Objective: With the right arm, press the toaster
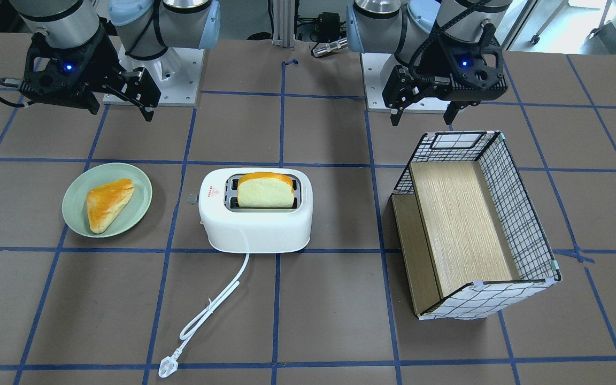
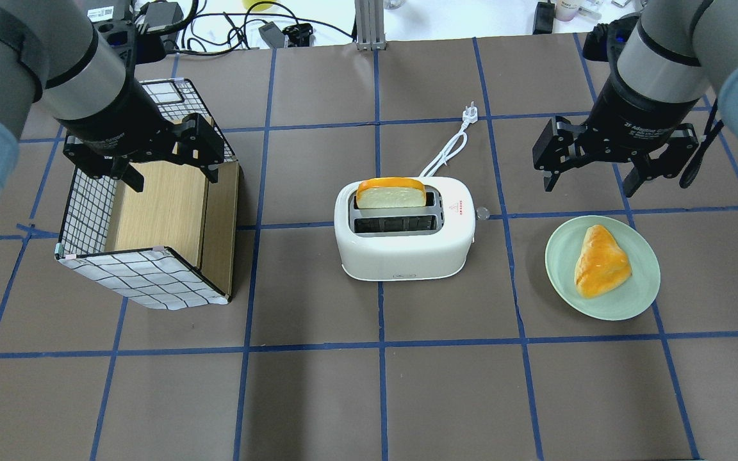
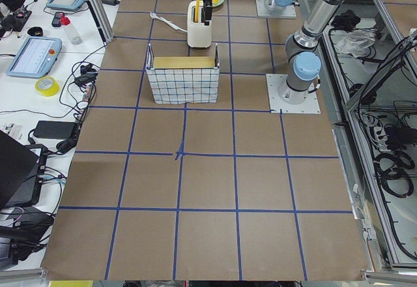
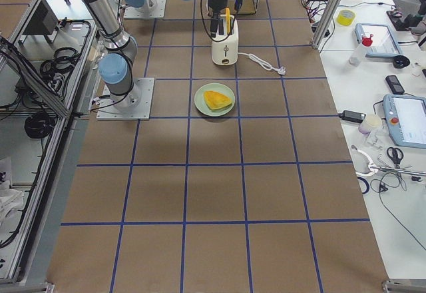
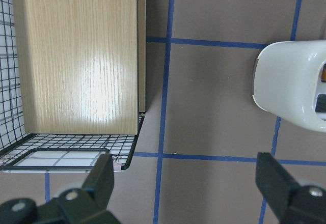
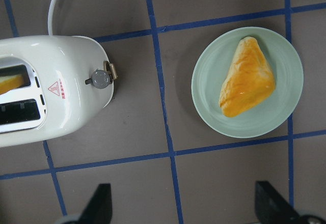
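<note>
While right gripper [image 2: 588, 187] hung above table [image 2: 318, 397] with jaws spread wide, gripping nothing, touching nothing, toaster [image 2: 404, 246] sat on table well apart toward centre, on gripper's left. Toaster's long axis ran side to side; grey lever knob [image 6: 100, 79] faced plate [image 2: 564, 262] on right-arm side. White cord [image 2: 447, 149] trailed toward far edge.

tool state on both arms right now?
Left black two-finger tool: open, holding nothing.
Right black two-finger tool: open, holding nothing, not touching the white rounded plastic toaster.
</note>
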